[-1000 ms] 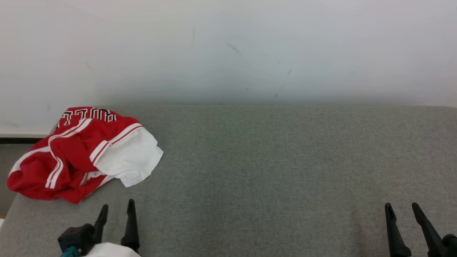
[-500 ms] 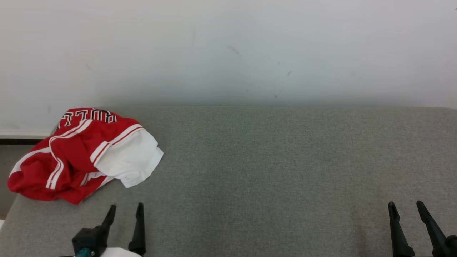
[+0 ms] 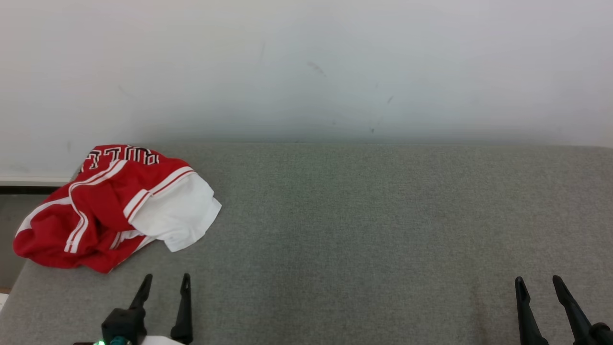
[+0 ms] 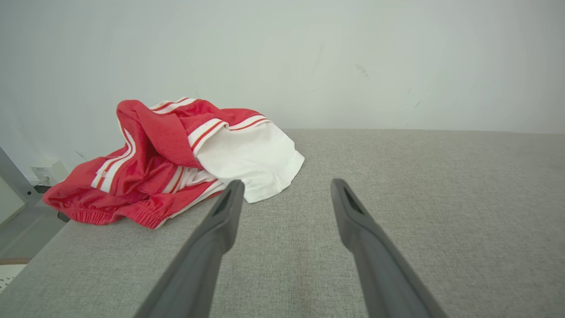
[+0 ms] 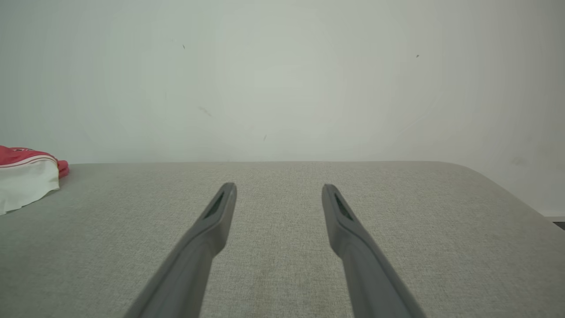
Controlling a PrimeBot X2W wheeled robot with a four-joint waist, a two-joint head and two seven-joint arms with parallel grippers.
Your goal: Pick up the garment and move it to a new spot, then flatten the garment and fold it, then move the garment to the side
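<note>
The left tool hangs low over the near left part of the grey fabric-covered table, its two long dark fingers spread wide with nothing between them. The right tool is at the near right, well apart from it, equally spread and holding nothing.

Just beyond the left tool, slightly to its left, lies the crumpled red-and-white mesh sports garment. It sits in a loose heap at the table's far left corner, close to the white wall, and its red side reaches the table's left edge. It lies straight on the table's cloth, not in any container.

It looks light, thin and wholly limp, so it will likely sag and swing once lifted. The smooth mesh may slip from a shallow pinch. The heap is several layers deep, so a grab at its middle would probably take a bundle and leave it tangled. Better holds seem to be:
- the white panel's free hem nearest the left tool
- the gathered red elastic edge at the near left, which is thicker and should grip more firmly
</note>
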